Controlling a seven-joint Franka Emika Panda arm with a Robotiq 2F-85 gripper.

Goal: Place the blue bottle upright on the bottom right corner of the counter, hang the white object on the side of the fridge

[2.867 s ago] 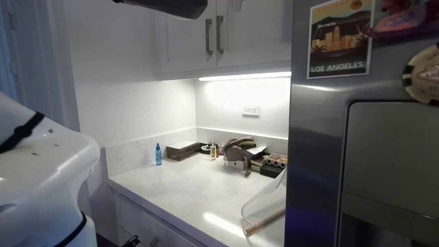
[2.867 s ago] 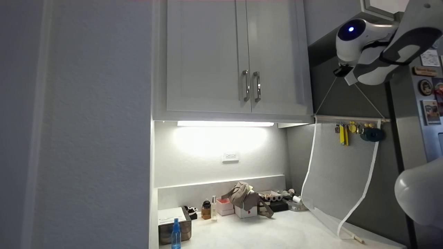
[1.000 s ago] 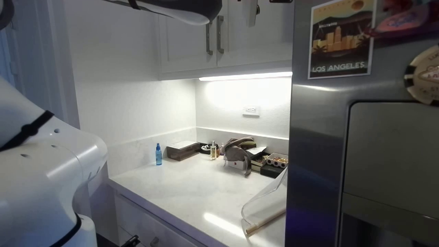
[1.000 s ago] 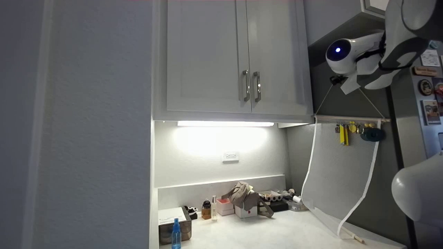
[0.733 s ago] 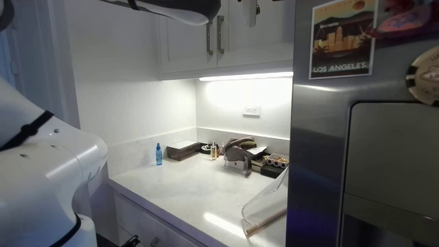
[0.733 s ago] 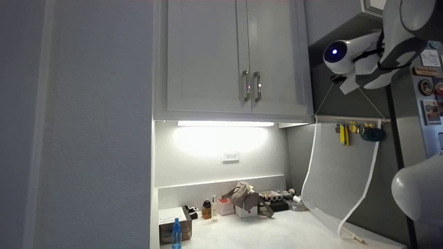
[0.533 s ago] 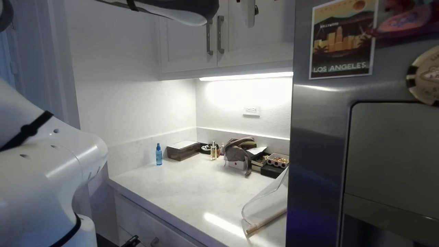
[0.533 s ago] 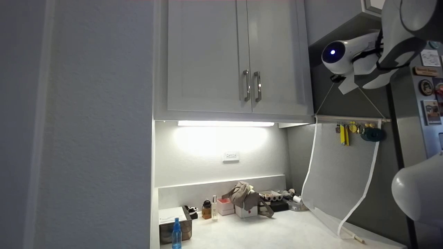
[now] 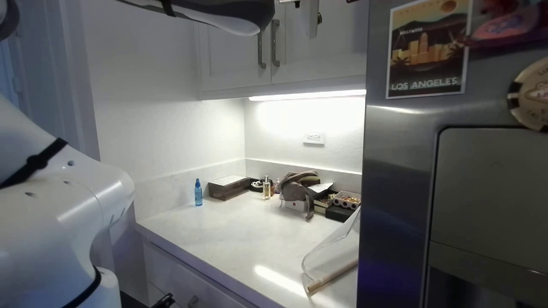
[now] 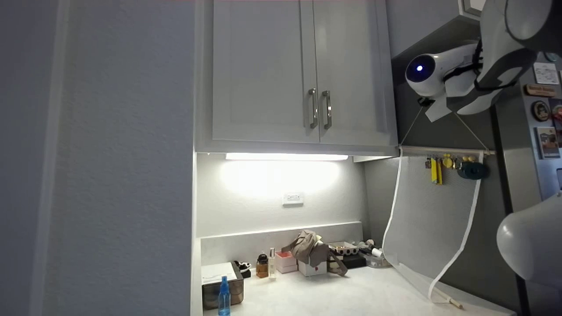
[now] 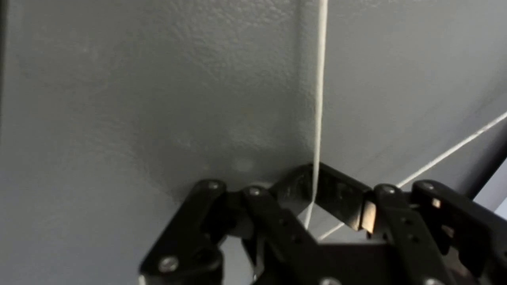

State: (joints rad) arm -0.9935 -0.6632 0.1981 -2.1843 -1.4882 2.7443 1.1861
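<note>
We see the end effector [image 11: 315, 174] closed, apparently on the cord [image 11: 319, 91] of the white sheet [image 10: 432, 224], which hangs beside the fridge [image 9: 398, 179]; we judge it light and floppy, best held by cord or upper rod [image 10: 441, 150].

Hangs bent at two o'clock in an exterior view, with the white-and-dark arm [image 10: 502, 37] leading to a rounded wrist [image 10: 443, 66], dark-capped and blue-lit at its nine o'clock end. Shows a bulky white link [image 9: 68, 205] between eight and nine o'clock in an exterior view, crossed by a black strap [image 9: 36, 160], and a dark-and-white section [image 9: 227, 12] at eleven. Extends the end effector [image 11: 316, 174] from five o'clock in the wrist view, with fingertips [image 11: 342, 194] meeting and pointing toward twelve.
</note>
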